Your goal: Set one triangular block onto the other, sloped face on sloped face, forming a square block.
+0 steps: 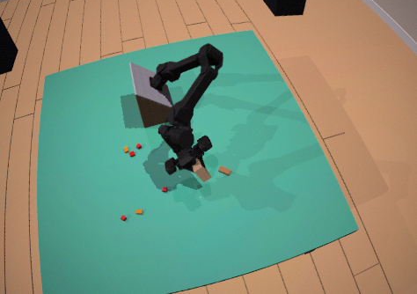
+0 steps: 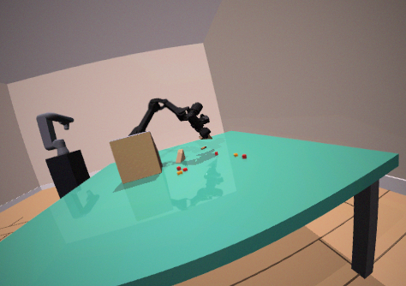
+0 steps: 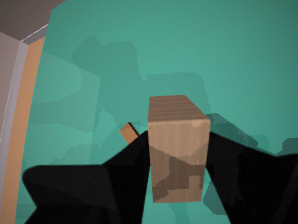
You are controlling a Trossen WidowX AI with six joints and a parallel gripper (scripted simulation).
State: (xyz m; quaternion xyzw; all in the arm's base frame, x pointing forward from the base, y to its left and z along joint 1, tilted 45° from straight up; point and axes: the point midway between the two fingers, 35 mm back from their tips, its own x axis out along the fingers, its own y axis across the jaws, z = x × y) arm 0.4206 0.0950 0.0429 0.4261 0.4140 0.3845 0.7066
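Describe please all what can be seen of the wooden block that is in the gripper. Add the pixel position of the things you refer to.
The wooden block [image 1: 202,173] [image 3: 178,155] is light brown, with fine grain and plain, straight-edged faces. In the wrist view, a long face and a darker, narrower end face show; its full triangular outline cannot be made out. The gripper [image 1: 196,165] [image 2: 205,135] [image 3: 172,134] is shut on it, black fingers against two opposite sides. It appears tilted and raised above the green table [image 1: 88,253] [image 2: 278,187] [image 3: 240,45].
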